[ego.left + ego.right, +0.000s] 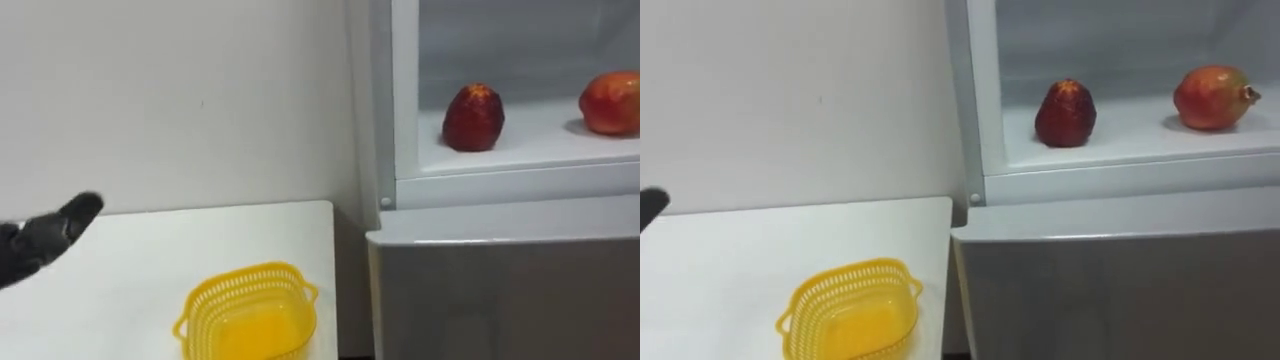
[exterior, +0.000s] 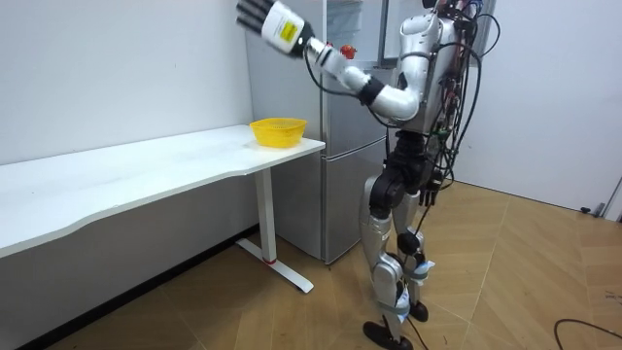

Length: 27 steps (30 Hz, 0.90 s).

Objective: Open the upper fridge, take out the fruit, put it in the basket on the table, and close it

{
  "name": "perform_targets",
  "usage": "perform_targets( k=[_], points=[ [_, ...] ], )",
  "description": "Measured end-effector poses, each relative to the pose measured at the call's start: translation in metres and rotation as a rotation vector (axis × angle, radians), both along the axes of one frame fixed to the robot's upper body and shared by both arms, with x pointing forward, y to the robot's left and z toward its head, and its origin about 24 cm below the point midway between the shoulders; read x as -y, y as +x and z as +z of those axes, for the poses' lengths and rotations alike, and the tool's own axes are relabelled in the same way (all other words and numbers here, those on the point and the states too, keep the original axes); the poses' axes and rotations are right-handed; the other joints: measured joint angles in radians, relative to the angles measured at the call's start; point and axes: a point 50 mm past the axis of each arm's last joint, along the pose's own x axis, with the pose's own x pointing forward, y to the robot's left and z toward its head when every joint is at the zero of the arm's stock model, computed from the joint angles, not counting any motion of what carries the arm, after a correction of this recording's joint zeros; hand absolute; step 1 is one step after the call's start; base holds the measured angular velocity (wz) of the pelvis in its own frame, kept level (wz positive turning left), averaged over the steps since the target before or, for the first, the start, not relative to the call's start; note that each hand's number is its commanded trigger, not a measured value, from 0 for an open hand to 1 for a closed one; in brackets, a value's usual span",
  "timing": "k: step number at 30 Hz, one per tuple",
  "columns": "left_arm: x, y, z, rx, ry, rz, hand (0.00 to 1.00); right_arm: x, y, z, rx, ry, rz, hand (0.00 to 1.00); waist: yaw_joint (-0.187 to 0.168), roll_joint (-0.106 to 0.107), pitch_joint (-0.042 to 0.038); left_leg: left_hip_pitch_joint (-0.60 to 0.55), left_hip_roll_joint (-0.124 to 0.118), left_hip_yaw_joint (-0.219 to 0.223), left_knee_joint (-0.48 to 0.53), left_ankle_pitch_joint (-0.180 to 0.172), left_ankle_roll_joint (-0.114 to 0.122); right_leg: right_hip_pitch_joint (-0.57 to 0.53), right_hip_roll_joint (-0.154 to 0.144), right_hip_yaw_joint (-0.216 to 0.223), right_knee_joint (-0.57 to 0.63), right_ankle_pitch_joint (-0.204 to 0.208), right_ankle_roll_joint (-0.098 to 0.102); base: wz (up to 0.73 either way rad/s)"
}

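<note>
**A:** Fruit (image 1: 473, 118): fetched yet?
**B:** No. Basket (image 1: 240, 276) on table (image 1: 150, 240) sits empty. Left hand (image 1: 45, 240) is off to its left, fingers straight, holding nothing. Both pieces lie on the open upper fridge shelf (image 1: 540, 145). Reach, grasp and carry remain.

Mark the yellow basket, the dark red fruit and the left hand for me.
yellow basket (image 1: 240, 275): left eye view, far rim.
dark red fruit (image 1: 473, 118): left eye view, its middle.
left hand (image 1: 42, 243): left eye view, middle of hand.
</note>
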Motion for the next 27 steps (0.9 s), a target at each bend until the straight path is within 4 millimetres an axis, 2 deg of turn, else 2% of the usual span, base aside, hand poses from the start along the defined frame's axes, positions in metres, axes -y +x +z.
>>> perform_targets(
  k=[2,4,5,7,8,9,10,11,13,16,20,22,25,27],
  points=[
    [-0.011,-0.007,-0.024,-0.085,-0.070,0.071,0.00,0.001,-0.002,0.000,-0.017,-0.006,-0.007,0.00,0.000,-0.006,0.0016,0.000,-0.001,0.000,0.002,0.000,0.000,0.005,-0.002,-0.007,-0.001,-0.001,0.001,0.10],
    [-0.024,-0.020,-0.067,-0.235,-0.183,0.180,0.00,0.001,-0.001,0.000,-0.016,-0.009,-0.006,0.00,0.003,-0.008,0.0027,0.002,-0.001,-0.004,0.003,0.000,0.000,0.009,-0.002,-0.010,-0.001,-0.002,0.001,0.02],
    [-0.027,-0.025,-0.080,-0.278,-0.217,0.207,0.00,0.000,0.001,0.000,-0.012,-0.008,-0.005,0.00,0.003,-0.008,0.0025,0.003,-0.001,-0.006,0.003,0.000,0.000,0.010,-0.002,-0.010,-0.001,-0.002,0.001,0.00],
    [-0.034,-0.045,-0.126,-0.454,-0.327,0.302,0.00,0.001,0.002,0.000,-0.006,-0.011,-0.002,0.00,-0.002,-0.011,0.0036,0.005,-0.003,-0.012,0.003,0.000,0.000,0.014,-0.002,-0.012,-0.002,-0.002,0.000,0.03],
    [-0.035,-0.050,-0.137,-0.500,-0.350,0.318,0.00,0.001,0.002,0.000,-0.005,-0.012,-0.001,0.00,0.001,-0.015,0.0032,0.006,-0.004,-0.016,0.004,0.000,0.000,0.016,-0.003,-0.015,-0.002,-0.004,0.001,0.13],
    [-0.038,-0.062,-0.162,-0.591,-0.418,0.354,0.00,0.001,0.002,0.001,-0.005,-0.010,-0.003,0.00,-0.001,-0.013,0.0050,0.010,-0.005,-0.020,0.003,0.000,0.000,0.021,-0.005,-0.016,-0.001,-0.009,0.001,0.12],
    [-0.038,-0.078,-0.188,-0.683,-0.502,0.397,0.00,0.002,0.001,0.001,-0.006,-0.008,-0.005,0.00,-0.001,-0.016,0.0033,0.010,-0.006,-0.020,0.003,0.000,0.000,0.022,-0.007,-0.017,-0.001,-0.014,0.002,0.10],
    [-0.037,-0.086,-0.200,-0.729,-0.543,0.422,0.00,0.002,0.001,0.001,-0.006,-0.006,-0.006,0.00,-0.001,-0.018,0.0027,0.009,-0.006,-0.022,0.004,-0.001,0.000,0.021,-0.006,-0.018,0.000,-0.015,0.002,0.05],
    [-0.030,-0.115,-0.236,-0.869,-0.678,0.507,0.00,0.001,0.000,0.000,-0.010,0.010,-0.008,0.00,-0.001,-0.021,-0.0018,0.009,-0.007,-0.032,0.006,-0.001,0.000,0.021,-0.006,-0.021,0.001,-0.015,0.002,0.11],
    [-0.022,-0.147,-0.264,-0.988,-0.800,0.615,0.00,0.002,-0.001,0.001,-0.013,0.015,-0.014,0.00,-0.001,-0.023,-0.0018,0.011,-0.007,-0.036,0.005,-0.002,0.002,0.026,-0.006,-0.023,0.001,-0.015,0.002,0.03],
    [-0.015,-0.169,-0.280,-1.067,-0.877,0.688,0.00,0.000,-0.004,0.000,-0.032,0.036,-0.014,0.00,-0.006,-0.020,0.0009,0.022,0.000,-0.044,-0.004,-0.007,0.002,0.038,-0.012,-0.036,0.002,-0.016,0.003,0.06],
    [-0.005,-0.190,-0.294,-1.164,-0.919,0.731,0.00,0.001,-0.005,0.001,-0.036,0.039,-0.015,0.00,-0.006,-0.011,0.0017,0.025,0.000,-0.040,-0.005,-0.007,0.002,0.038,-0.013,-0.033,0.005,-0.016,0.003,-0.03],
    [0.010,-0.218,-0.305,-1.299,-0.968,0.764,0.00,-0.001,-0.009,0.000,-0.047,0.046,-0.017,0.00,-0.006,-0.009,-0.0009,0.032,0.000,-0.031,-0.011,-0.007,0.002,0.041,-0.011,-0.024,0.004,-0.016,0.003,-0.08],
    [0.017,-0.226,-0.309,-1.351,-0.986,0.754,0.00,-0.001,-0.013,0.000,-0.065,0.045,-0.026,0.00,-0.006,-0.012,0.0004,0.039,0.000,-0.028,-0.012,-0.007,0.003,0.050,-0.011,-0.025,0.004,-0.016,0.003,0.00]
  ],
)
